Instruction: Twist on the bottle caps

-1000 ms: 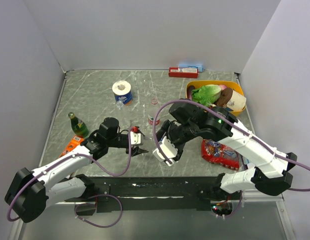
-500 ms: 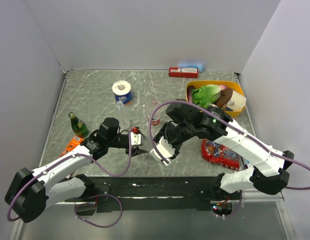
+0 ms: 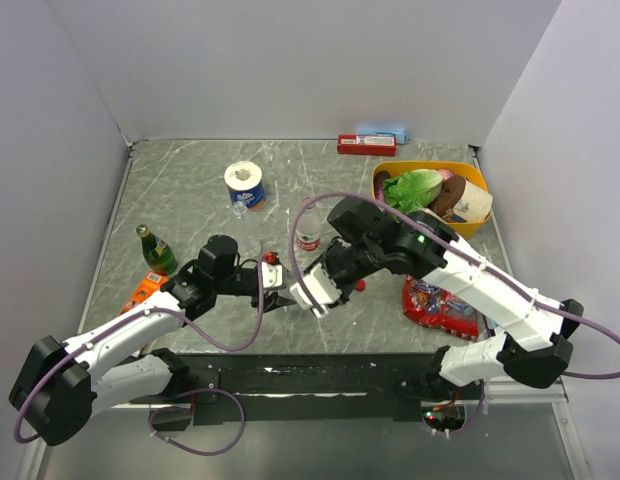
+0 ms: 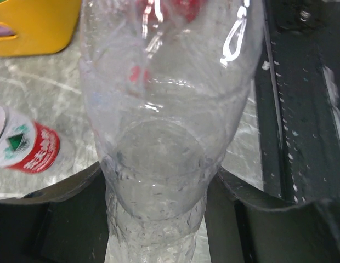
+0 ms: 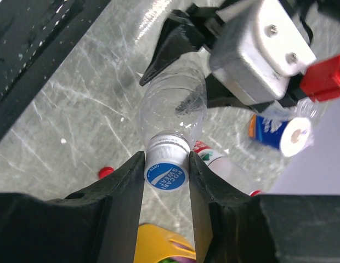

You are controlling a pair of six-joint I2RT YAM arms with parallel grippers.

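left end effector [image 4: 159, 192] closed on the lower body of a clear bottle [image 4: 164, 109], its dark fingers [image 4: 77, 208] pressed to both sides, holding it tilted off the worktop [image 3: 190, 200] with its mouth toward the right end effector [image 5: 165, 164]. the right end effector, nearly closed, grips a blue cap [image 5: 165, 176] with a pale printed centre, a finger touching each edge, and the cap sits on the bottle's mouth, so the two end effectors meet at the bottle. a plain red cap [image 3: 359, 285] lies on the worktop just beside the right end effector, on the side away from the left arm. beyond both end effectors stands a red-labelled bottle [image 3: 308, 240], upright and apart from them. farther off from the left end effector is a paper roll [image 3: 244, 180], and farther off from the right one a yellow tub [image 3: 430, 167] of food items.
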